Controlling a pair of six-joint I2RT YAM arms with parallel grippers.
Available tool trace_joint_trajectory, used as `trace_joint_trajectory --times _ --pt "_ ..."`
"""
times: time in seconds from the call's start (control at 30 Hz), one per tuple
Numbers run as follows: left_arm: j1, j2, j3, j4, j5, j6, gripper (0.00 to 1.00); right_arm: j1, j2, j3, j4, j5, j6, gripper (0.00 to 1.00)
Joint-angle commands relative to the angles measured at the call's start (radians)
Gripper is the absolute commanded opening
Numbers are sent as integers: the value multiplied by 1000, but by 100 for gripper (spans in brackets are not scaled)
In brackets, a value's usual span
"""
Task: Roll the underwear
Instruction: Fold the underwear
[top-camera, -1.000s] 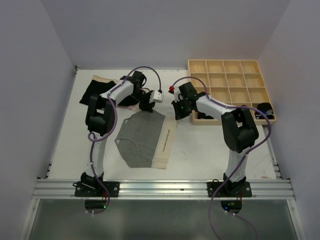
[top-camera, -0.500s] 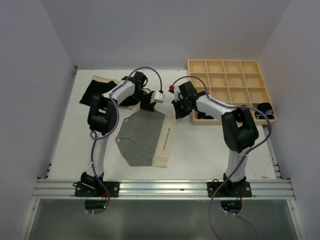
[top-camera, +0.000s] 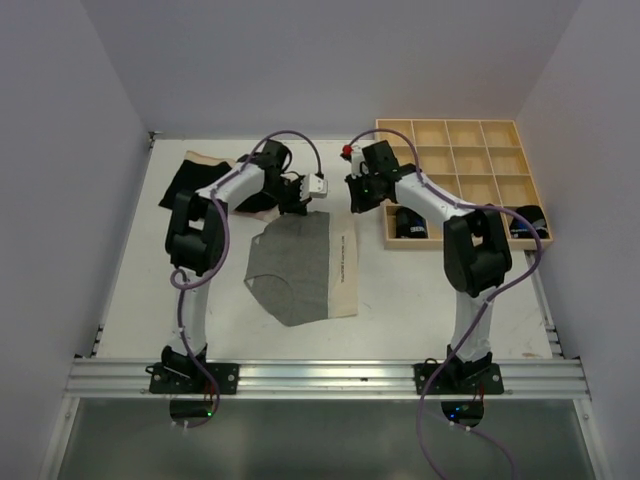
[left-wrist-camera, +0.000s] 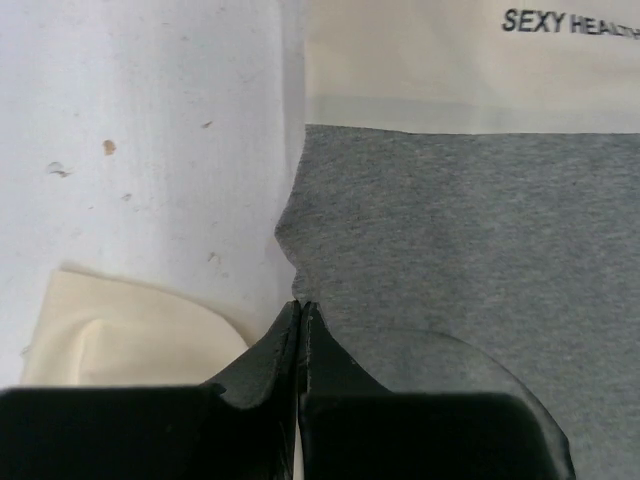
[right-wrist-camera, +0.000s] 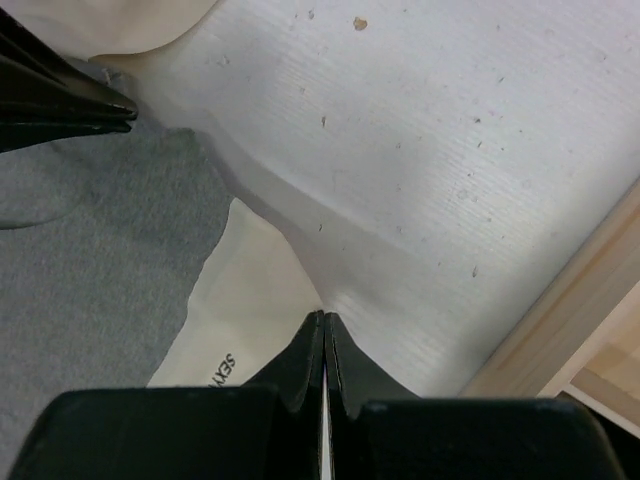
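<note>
The grey underwear (top-camera: 295, 270) with its beige waistband (top-camera: 343, 265) lies spread between the two arms. My left gripper (top-camera: 297, 206) is shut on its far left corner; in the left wrist view the jaws (left-wrist-camera: 302, 306) pinch the grey cloth's edge (left-wrist-camera: 450, 240). Over on the other side, my right gripper (top-camera: 358, 198) is shut on the far waistband corner, where the closed jaws (right-wrist-camera: 323, 316) meet the beige band (right-wrist-camera: 250, 300). The cloth rises off the table toward both grips.
A black garment with a beige inner side (top-camera: 193, 180) lies at the far left. A pale beige part of it sits under the left arm. The wooden compartment tray (top-camera: 460, 150) stands at the far right, holding dark rolled items (top-camera: 412, 225) (top-camera: 527, 222).
My left gripper closed on the grey underwear's corner. The right gripper moved farther from its base, and the underwear was drawn up and to the right, straightening out.
</note>
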Motion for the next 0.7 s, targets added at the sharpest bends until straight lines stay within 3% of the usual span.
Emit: trace_joint_trajectory --times 0.0,0.23,0.67 --pt "17 -138 -37 109 -20 -62 0 -6 -64 17 -22 -30 -11 0" --pt "19 -349 -279 211 -53 -121 0 -2 -185 -106 13 -91 9 0" --pt "-38 -631 -609 184 3 -320 0 86 -360 -258 -16 -71 51 0"
